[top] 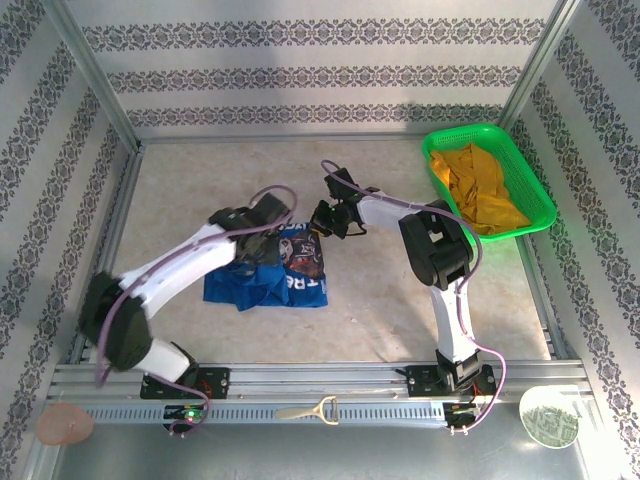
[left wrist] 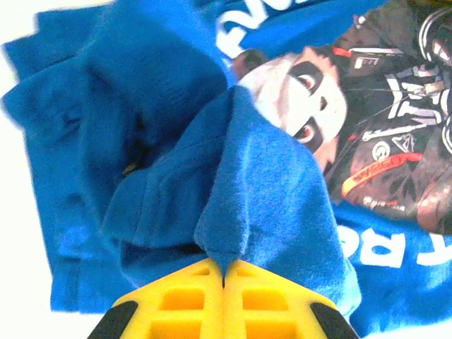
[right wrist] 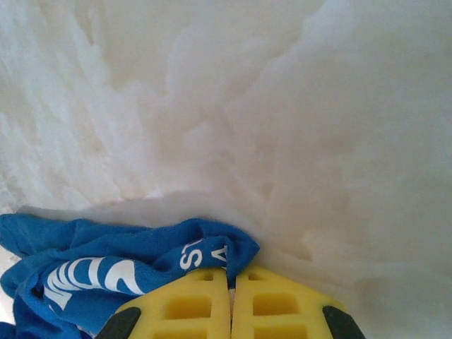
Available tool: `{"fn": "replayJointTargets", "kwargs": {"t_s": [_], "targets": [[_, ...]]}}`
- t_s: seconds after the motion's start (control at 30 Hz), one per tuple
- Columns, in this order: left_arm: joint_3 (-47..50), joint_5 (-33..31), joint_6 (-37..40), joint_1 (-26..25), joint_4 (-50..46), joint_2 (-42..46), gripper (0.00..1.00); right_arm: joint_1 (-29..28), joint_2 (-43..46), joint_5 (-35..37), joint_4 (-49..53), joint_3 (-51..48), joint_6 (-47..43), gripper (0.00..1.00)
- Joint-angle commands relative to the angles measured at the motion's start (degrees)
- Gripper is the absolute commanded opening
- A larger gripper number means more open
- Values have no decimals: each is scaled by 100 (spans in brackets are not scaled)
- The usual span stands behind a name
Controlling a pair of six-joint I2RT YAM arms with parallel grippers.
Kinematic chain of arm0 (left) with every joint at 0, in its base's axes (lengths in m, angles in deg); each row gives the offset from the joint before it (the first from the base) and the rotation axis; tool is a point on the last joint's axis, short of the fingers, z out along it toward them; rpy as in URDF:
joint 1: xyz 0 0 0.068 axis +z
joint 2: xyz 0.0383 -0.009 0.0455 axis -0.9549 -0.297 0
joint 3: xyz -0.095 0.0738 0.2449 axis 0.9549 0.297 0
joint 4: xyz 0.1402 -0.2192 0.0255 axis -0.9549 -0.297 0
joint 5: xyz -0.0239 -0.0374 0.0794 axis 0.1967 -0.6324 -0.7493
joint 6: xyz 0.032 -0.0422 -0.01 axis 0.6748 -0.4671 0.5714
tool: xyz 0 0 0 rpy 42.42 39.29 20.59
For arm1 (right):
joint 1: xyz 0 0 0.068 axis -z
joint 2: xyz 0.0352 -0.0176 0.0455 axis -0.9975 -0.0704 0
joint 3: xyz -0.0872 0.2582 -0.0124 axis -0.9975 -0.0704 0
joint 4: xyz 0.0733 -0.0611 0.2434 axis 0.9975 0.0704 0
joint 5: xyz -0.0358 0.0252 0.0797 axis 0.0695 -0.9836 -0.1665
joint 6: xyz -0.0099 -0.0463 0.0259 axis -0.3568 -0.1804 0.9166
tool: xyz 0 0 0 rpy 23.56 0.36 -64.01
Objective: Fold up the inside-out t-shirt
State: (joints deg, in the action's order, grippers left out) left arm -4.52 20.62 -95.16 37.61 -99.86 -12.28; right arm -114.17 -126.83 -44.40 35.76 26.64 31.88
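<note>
The inside-out t-shirt (top: 285,275) is royal blue with white lettering and a dark printed figure, and it lies crumpled on the table between the two arms. My left gripper (top: 262,245) is over its left part. In the left wrist view its yellow jaws (left wrist: 224,272) are shut on a raised peak of the blue cloth (left wrist: 240,191). My right gripper (top: 325,222) is at the shirt's upper right corner. There the yellow jaws (right wrist: 230,275) are shut on a lettered edge of the t-shirt (right wrist: 141,261).
A green basket (top: 535,195) holding a mustard-yellow garment (top: 482,185) stands at the right rear. At the near edge lie a pink pad (top: 65,424), a cream tool (top: 308,411) and a round plate (top: 549,416). Patterned walls enclose the beige table (top: 380,310).
</note>
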Motion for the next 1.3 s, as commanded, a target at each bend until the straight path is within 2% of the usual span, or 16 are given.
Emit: {"fn": "replayJointTargets", "kwargs": {"t_s": [0.0,0.07,0.2,0.27,0.33,0.4,0.53,0.73,0.93,1.03,1.1,1.17,1.23,1.27], "targets": [[966,-83,-976,105,-72,1120,0,124,145,360,120,-171,32,0],[1578,46,-1539,109,-171,1858,3,140,167,394,147,-192,17,0],[2585,93,-2476,110,-415,3352,38,158,174,396,153,-246,-23,0],[2651,-166,-2624,134,-589,3824,49,166,171,379,161,-255,-44,0],[2489,-307,-2466,224,-588,3913,57,170,176,369,168,-264,-74,0],[2233,-234,-2135,348,-362,3644,62,166,174,347,180,-272,-100,0],[1559,153,-1289,620,402,2414,69,166,177,309,171,-298,-122,0],[521,334,-16,1027,1204,417,74,166,225,308,163,-368,-156,0],[-208,447,682,1220,1459,-1018,79,158,180,256,118,-352,-136,0],[-395,474,754,1342,1565,-1512,79,158,195,253,109,-384,-131,0],[-567,514,766,1493,1587,-1822,72,166,249,268,106,-450,-128,0],[-811,558,828,1655,1607,-2096,54,184,342,298,95,-576,-107,0],[-1203,649,918,1830,1561,-2378,22,209,490,361,74,-759,-71,0],[-1411,699,960,1886,1535,-2487,11,218,606,426,61,-903,-38,0]]}}
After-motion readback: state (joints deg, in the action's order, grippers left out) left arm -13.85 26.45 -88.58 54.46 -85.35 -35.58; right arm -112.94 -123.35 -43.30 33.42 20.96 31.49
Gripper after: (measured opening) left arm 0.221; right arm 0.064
